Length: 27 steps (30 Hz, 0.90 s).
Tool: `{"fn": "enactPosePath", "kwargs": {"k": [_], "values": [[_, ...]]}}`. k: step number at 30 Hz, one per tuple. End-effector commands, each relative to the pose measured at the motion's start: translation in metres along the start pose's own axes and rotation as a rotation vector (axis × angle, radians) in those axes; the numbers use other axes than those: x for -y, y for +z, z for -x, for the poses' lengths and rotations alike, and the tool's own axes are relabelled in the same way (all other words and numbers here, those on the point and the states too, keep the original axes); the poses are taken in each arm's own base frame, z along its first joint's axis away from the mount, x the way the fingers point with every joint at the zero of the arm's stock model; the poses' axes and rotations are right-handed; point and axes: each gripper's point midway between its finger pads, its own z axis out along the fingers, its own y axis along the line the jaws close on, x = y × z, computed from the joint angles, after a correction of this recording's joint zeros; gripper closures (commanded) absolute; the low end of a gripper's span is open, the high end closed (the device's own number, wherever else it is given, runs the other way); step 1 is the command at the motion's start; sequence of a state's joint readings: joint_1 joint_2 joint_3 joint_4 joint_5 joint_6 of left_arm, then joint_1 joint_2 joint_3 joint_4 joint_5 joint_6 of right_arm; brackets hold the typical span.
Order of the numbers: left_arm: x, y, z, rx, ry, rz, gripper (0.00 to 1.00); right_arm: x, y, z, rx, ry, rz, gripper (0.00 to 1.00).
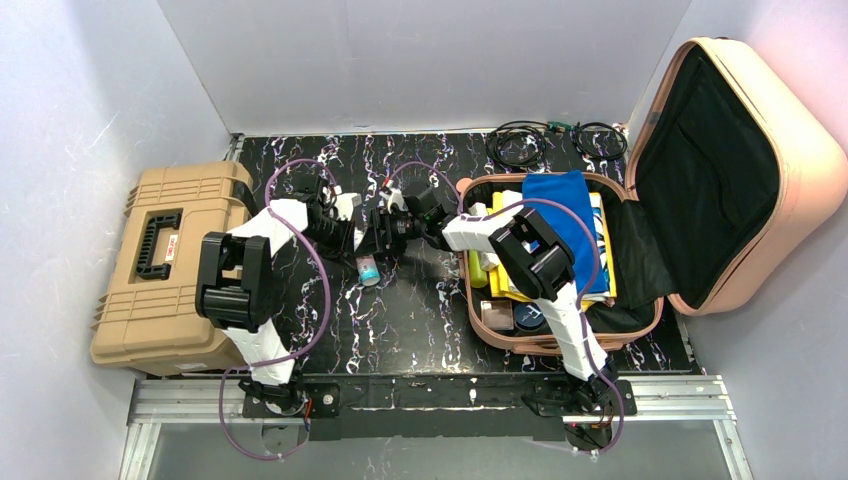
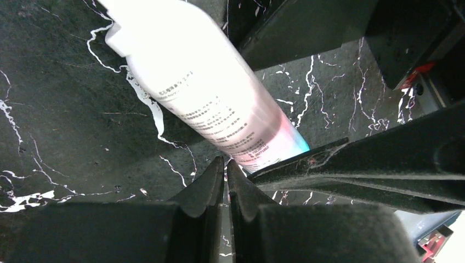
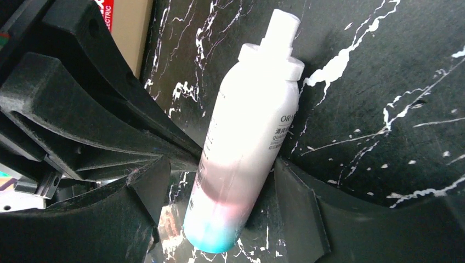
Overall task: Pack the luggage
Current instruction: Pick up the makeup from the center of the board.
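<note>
Suitcase open and part-packed, spray bottle lying out on the counter

The luggage sits at the right end of the counter, lid propped up against the wall. Inside are a folded blue cloth over yellow flat items, with a round dark tin and a small box at the near edge. The tan toolbox on the left is shut. Mid-counter, the right pincer is spread wide, straddling the white spray bottle. The left pincer has its tips pressed together on nothing, just by the bottle's base.
</note>
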State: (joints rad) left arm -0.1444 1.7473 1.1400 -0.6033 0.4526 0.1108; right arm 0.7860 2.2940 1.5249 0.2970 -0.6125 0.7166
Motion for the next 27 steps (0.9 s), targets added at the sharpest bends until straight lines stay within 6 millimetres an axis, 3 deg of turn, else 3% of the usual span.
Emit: {"fn": "enactPosePath", "kwargs": {"k": [1, 7, 17, 27], "values": [[0.021, 0.001, 0.007, 0.011, -0.016, -0.116, 0.93, 0.003, 0.011, -0.019, -0.022, 0.041, 0.042, 0.23], [0.014, 0.004, 0.003, -0.001, -0.009, -0.079, 0.92, -0.002, 0.013, -0.040, -0.066, 0.045, 0.102, 0.30], [-0.018, 0.005, -0.005, -0.014, 0.016, 0.096, 0.92, -0.018, 0.001, -0.053, -0.169, -0.057, 0.168, 0.28], [-0.007, 0.005, -0.002, 0.009, -0.007, 0.046, 0.92, -0.008, 0.005, -0.053, -0.158, -0.028, 0.121, 0.27]]}}
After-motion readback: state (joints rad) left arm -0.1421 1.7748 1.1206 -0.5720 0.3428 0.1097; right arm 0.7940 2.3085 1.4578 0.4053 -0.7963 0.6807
